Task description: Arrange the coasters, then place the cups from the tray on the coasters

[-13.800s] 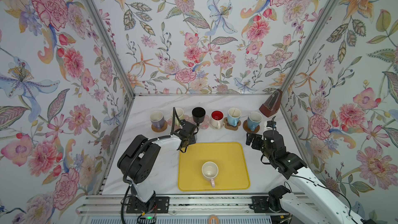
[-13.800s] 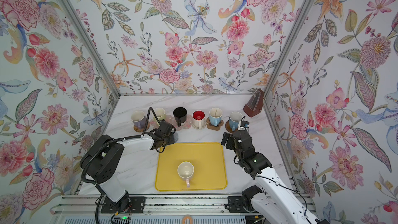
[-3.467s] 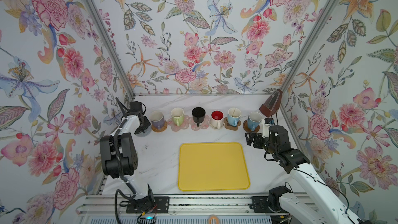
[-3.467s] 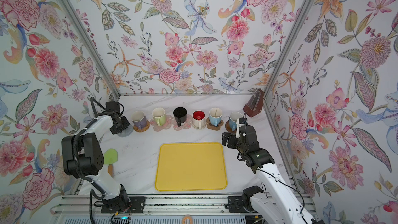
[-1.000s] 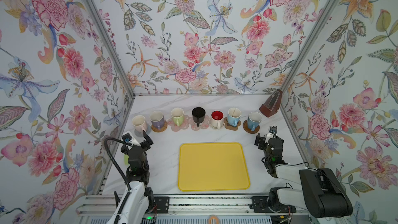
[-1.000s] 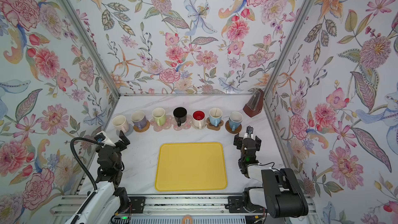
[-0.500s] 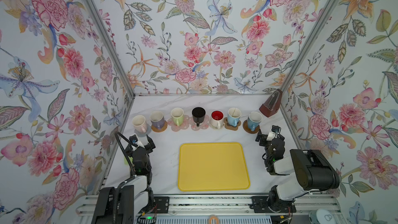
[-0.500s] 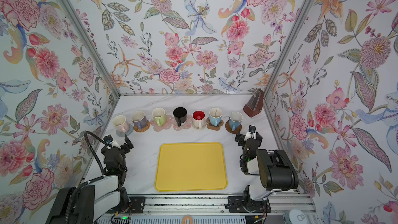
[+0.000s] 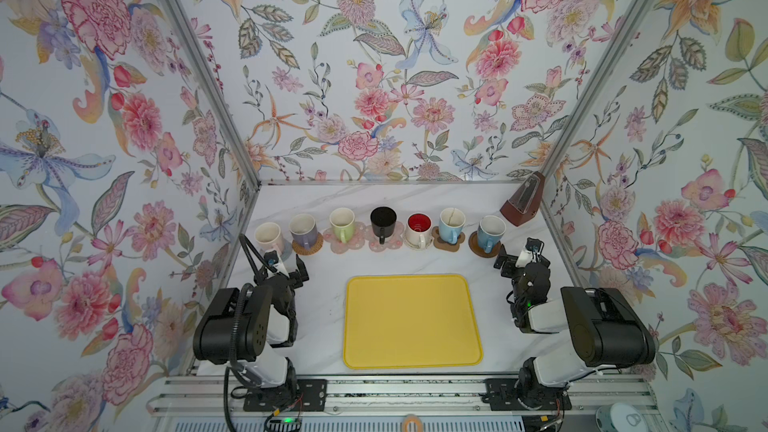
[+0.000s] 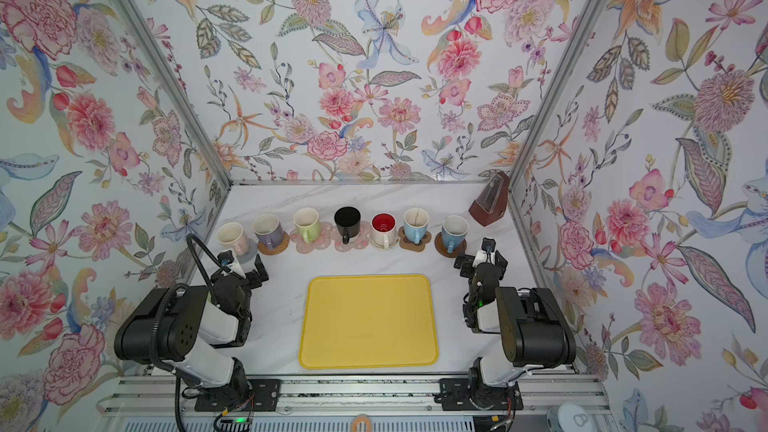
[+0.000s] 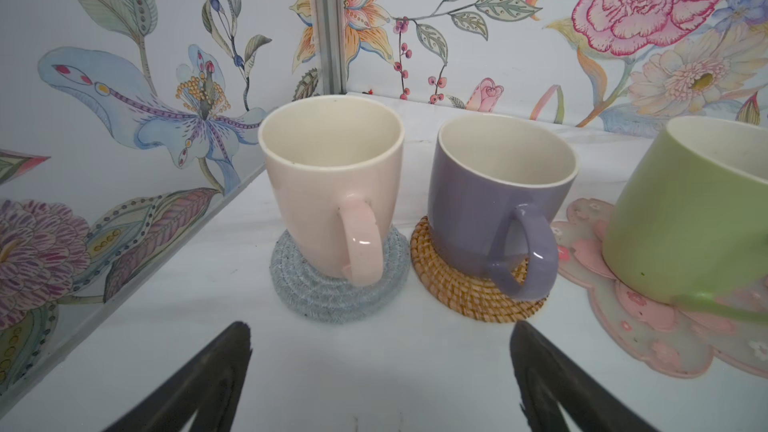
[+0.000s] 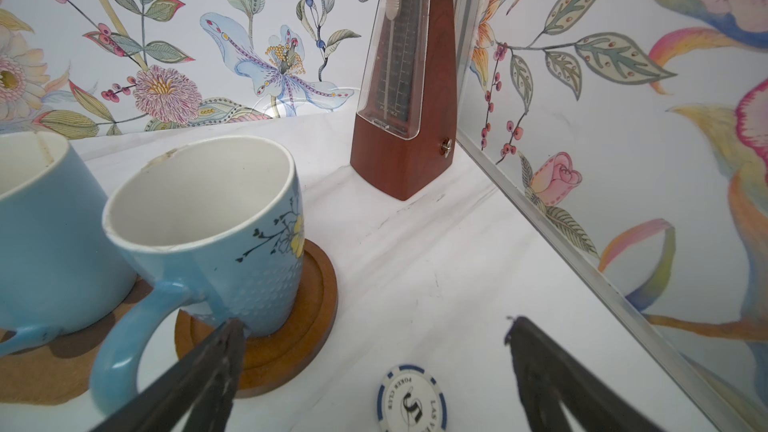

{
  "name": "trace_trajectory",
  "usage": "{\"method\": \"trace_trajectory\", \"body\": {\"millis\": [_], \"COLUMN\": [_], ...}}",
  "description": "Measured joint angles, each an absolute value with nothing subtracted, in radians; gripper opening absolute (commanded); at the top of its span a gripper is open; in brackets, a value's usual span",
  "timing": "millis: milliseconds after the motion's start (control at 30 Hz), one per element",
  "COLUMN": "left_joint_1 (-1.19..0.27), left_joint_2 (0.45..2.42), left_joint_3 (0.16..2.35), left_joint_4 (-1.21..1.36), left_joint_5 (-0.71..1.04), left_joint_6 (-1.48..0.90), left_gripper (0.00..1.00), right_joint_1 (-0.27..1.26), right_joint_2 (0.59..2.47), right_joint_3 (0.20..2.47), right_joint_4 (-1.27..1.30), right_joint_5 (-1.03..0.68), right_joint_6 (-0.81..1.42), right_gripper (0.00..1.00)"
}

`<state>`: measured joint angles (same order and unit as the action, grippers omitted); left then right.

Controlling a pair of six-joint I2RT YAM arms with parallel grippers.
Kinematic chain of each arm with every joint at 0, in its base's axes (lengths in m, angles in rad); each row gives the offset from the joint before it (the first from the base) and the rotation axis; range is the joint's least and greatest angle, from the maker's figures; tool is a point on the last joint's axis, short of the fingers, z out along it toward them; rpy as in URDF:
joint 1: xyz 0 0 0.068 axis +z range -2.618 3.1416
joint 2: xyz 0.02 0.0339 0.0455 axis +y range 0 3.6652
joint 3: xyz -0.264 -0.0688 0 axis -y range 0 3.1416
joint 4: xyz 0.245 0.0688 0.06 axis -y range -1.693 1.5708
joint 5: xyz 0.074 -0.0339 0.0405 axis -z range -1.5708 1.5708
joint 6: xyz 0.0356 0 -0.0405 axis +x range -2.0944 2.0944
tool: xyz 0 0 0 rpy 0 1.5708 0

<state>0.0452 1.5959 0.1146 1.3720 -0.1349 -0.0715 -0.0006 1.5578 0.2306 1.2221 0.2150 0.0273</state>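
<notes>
Several cups stand in a row behind the tray, each on a coaster. From the left they are cream, lavender, green, black, white with red inside and two light blue. The yellow tray holds nothing. My left gripper is open and empty, short of the grey coaster and the rattan coaster. My right gripper is open and empty beside the dark wooden coaster.
A brown metronome stands in the back right corner. A poker chip lies on the table between my right fingers. The flowered side walls run close to both arms, which are folded low on either side of the tray.
Both arms have folded back toward the front rail, grippers staying open beside the tray. Further back, the cream cup went from the tray to the grey coaster at the row's left end.
</notes>
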Motion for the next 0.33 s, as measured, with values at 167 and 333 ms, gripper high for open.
{"method": "trace_trajectory", "body": {"millis": [167,333], "left_joint_1": [0.040,0.017], "left_joint_2": [1.591,1.591], "left_joint_3": [0.154,0.173], "left_joint_4": [1.381,1.363], "left_joint_5": [-0.135,-0.150], "left_joint_6": [-0.063,-0.048], "left_gripper": [0.99,0.99], "right_joint_1": [-0.002,-0.009], "right_joint_2": [1.558,1.558], "right_joint_3": [0.242,0.249], "right_joint_4": [1.198,1.185], "right_joint_5": [0.211,0.197], "right_joint_6": [0.034,0.035], "right_gripper": [0.99,0.99]}}
